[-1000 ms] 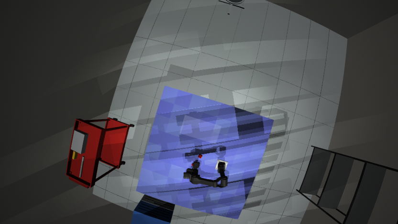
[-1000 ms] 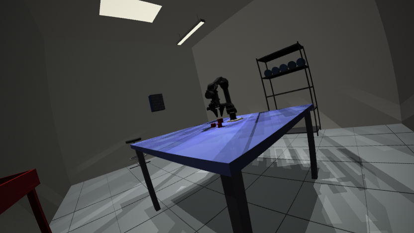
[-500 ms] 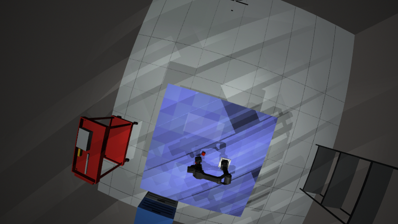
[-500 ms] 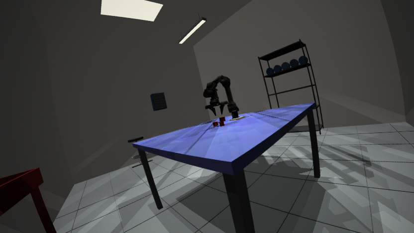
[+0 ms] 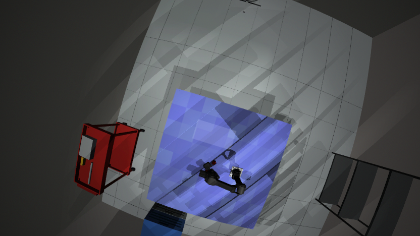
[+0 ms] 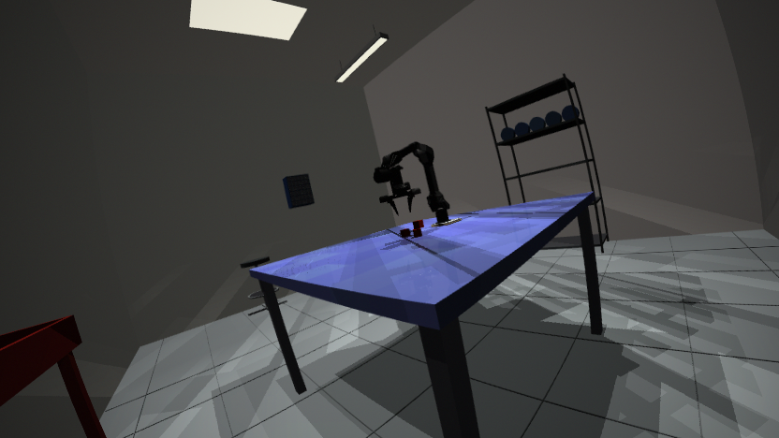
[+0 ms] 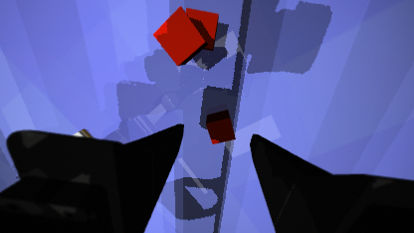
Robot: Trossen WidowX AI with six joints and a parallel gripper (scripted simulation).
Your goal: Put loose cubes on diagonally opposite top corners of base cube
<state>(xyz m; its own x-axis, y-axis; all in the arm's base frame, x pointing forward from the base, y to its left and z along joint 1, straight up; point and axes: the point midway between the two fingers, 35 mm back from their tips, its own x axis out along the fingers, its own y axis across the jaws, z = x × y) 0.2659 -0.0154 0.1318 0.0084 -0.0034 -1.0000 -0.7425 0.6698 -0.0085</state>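
The room is dim overall. Light comes from a rectangular ceiling panel (image 6: pixel 247 19) and a narrow strip lamp (image 6: pixel 361 57), both visible in the exterior view. The walls stay dark grey. The table top (image 6: pixel 414 261) and the floor tiles (image 6: pixel 681 304) carry overlapping angular patches of light and shadow. In the top view, straight tile lines bow outward toward the frame edges, indicating wide-angle distortion. The arm (image 5: pixel 222 183) reads as a near-black silhouette with little surface detail. In the wrist view, shadow edges appear jagged, and the nearer cube (image 7: pixel 220 126) looks shaded, possibly under a cast shadow.
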